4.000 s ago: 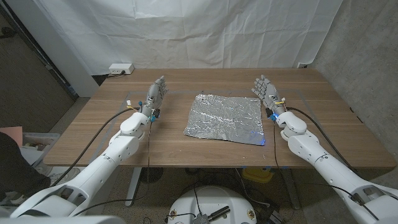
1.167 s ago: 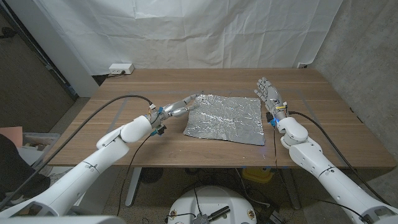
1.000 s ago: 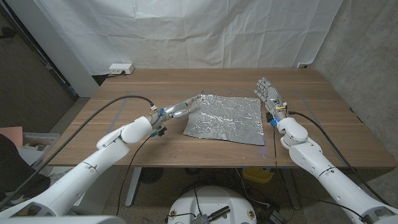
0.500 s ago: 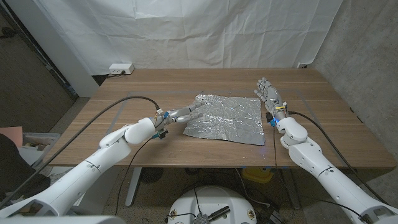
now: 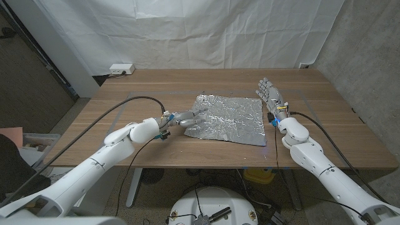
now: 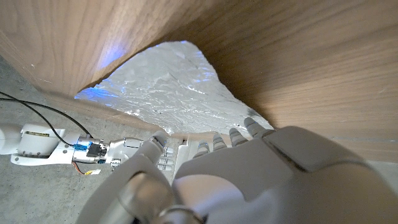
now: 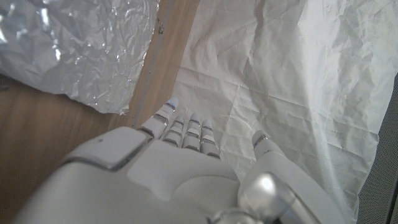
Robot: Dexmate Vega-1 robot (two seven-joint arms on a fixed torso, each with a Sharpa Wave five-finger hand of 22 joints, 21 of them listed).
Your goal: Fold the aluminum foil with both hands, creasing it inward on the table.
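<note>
While the left hand is reaching over the near left corner of the aluminum foil, its fingertips are hovering above the sheet, fingers stretched out and holding nothing. Just beside the foil's far right corner, the right hand is standing with fingers apart and empty. Crinkled, the foil is lying spread at the middle of the wooden table, in front of a white backdrop sheet.

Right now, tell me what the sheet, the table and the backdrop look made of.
Sheet: metal foil, shiny and crinkled, with bright glints.
Table: wood or wood-look laminate, matte brown with visible grain.
Backdrop: white cloth or paper, creased; cannot tell which.
</note>
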